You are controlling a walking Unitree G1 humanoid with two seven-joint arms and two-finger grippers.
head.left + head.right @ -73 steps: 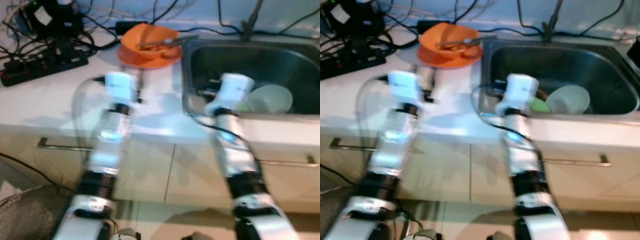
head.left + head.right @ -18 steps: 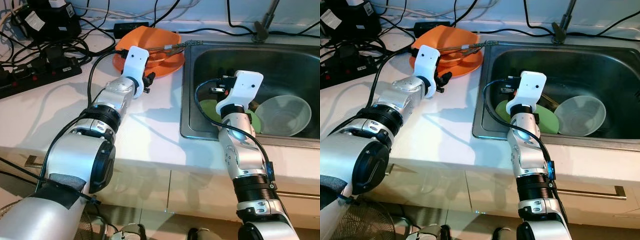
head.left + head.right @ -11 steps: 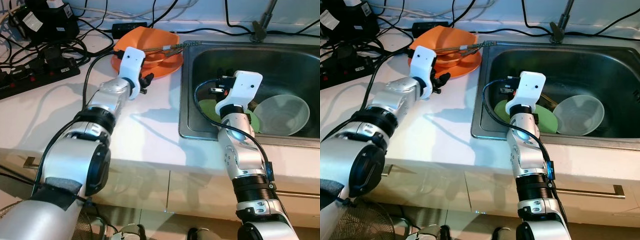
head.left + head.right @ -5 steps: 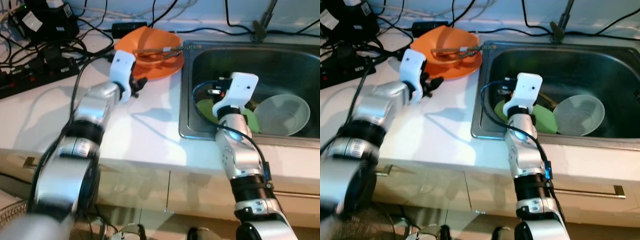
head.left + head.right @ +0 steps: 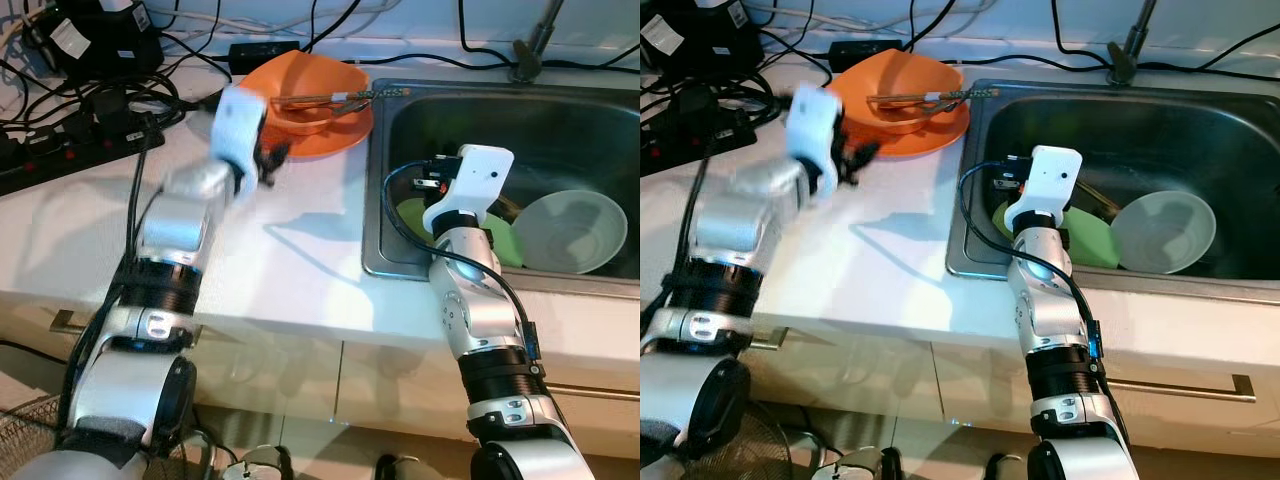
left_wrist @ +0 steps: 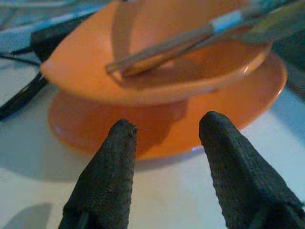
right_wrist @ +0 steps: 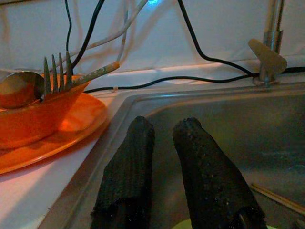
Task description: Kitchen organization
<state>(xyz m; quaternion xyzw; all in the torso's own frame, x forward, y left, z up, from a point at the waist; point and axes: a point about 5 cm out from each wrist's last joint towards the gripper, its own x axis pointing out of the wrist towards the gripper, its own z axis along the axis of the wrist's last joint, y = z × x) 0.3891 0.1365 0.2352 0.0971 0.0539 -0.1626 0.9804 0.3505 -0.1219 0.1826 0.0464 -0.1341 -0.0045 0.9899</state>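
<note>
Cables and a power strip (image 5: pixel 80 135) heaped at the worktop's back left corner; risk of snagging with any wide swing. Left gripper (image 6: pixel 164 138) low over the worktop, fingers spread apart, nothing held, aimed at the near rim of the orange plate (image 6: pixel 162 136). Orange bowl (image 6: pixel 157 71) stacked on that plate near the back edge beside the sink, with a fork (image 7: pixel 59 71), a spoon and chopsticks loose across it. Likely to tip the bowl or spill the cutlery into the sink (image 5: pixel 560 130) if pushed rather than gripped. Right gripper (image 7: pixel 159 143) over the sink's left part, fingers nearly closed, empty. Green plate (image 5: pixel 415 215) and pale bowl (image 5: pixel 565 230) on the sink floor.
</note>
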